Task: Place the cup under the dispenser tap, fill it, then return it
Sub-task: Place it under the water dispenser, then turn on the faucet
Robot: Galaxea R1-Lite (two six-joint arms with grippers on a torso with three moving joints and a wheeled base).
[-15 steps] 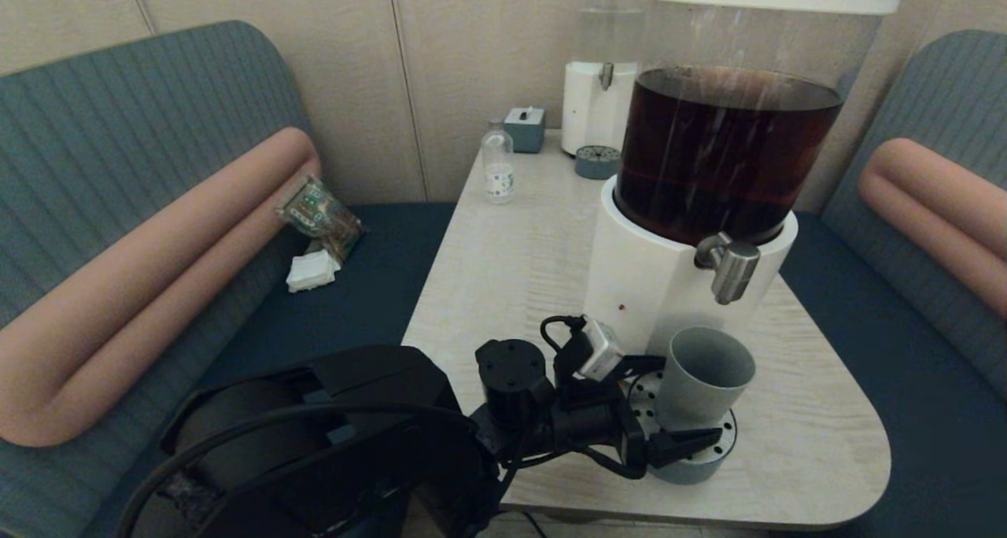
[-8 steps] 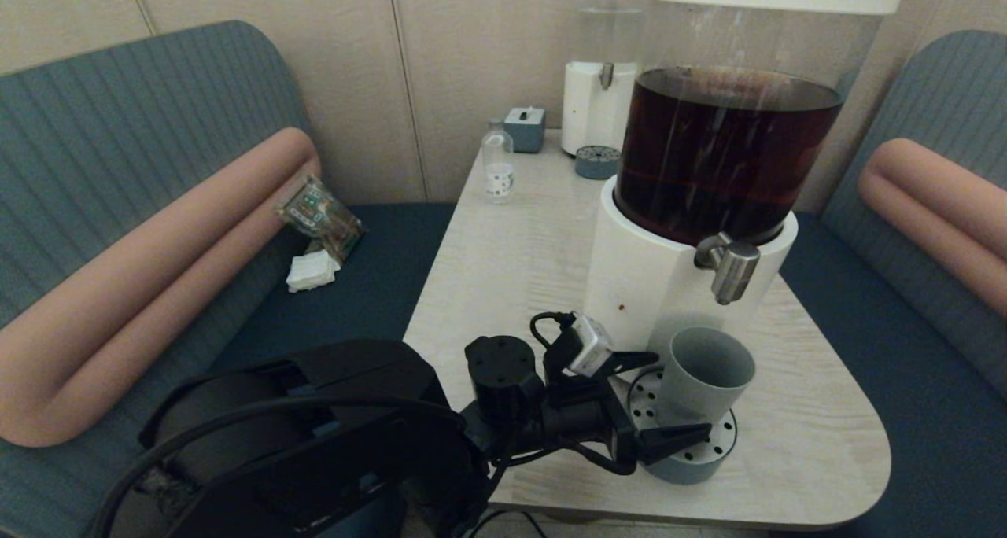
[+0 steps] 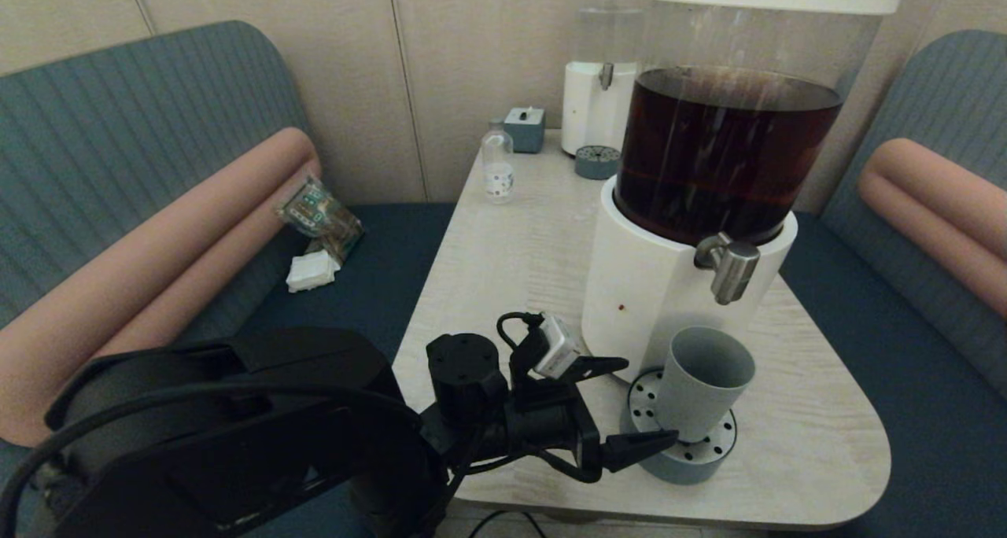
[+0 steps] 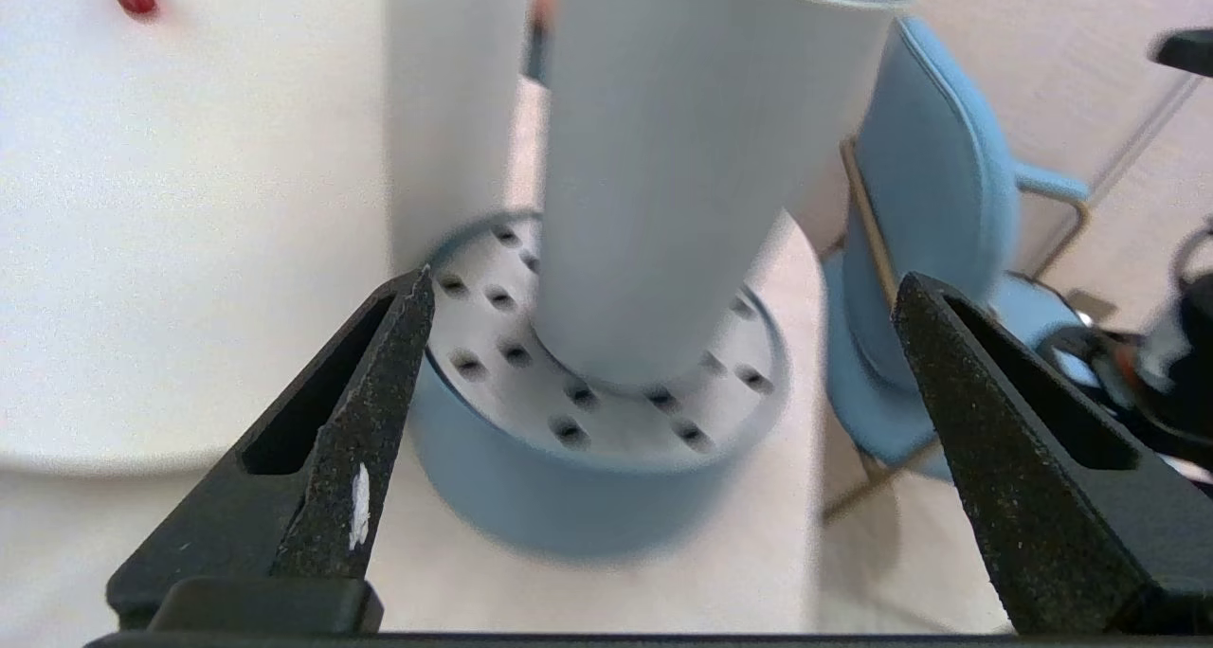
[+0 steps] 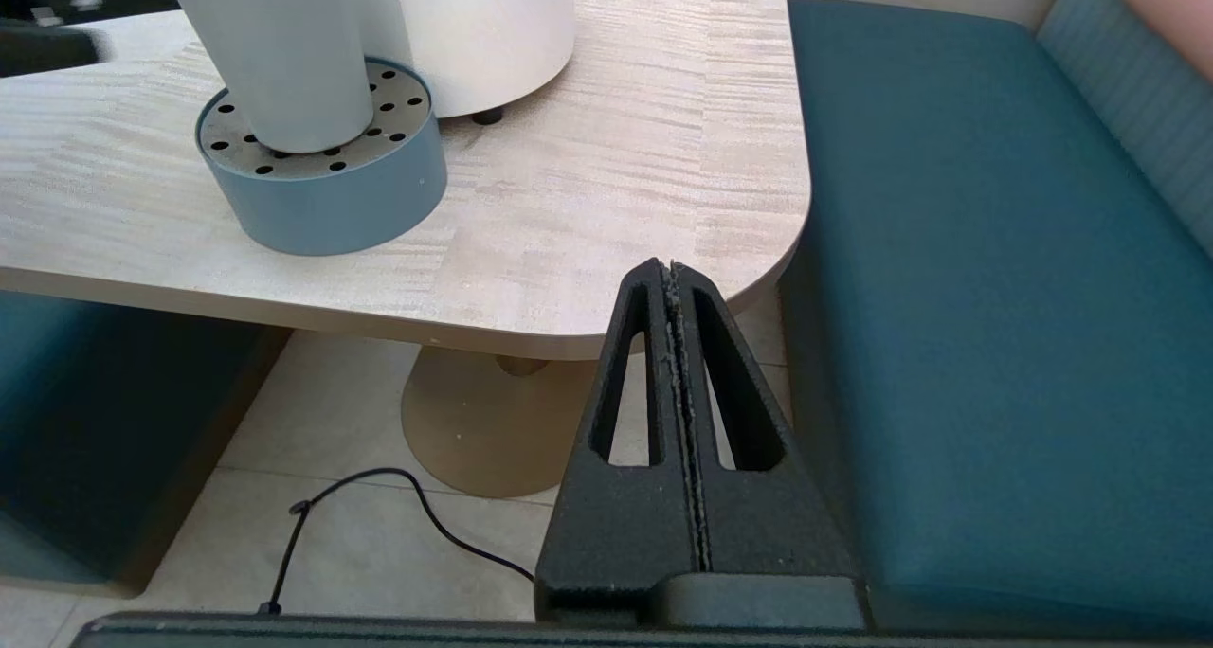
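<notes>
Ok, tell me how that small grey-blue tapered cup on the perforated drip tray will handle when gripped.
The small matte grey-blue tapered cup is probably stiff and light. It stands on its narrow end on the round perforated grey-blue drip tray, so a sideways nudge may tip it. Its smooth tapering wall could slide in the open left gripper, so grip squarely.

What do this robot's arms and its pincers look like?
The left arm is bulky matte black, with black cables looped along it and a small silver-white box near its wrist. Both the left gripper and the right gripper have black, wedge-shaped fingers with hollow cut-outs and gritty pads.
</notes>
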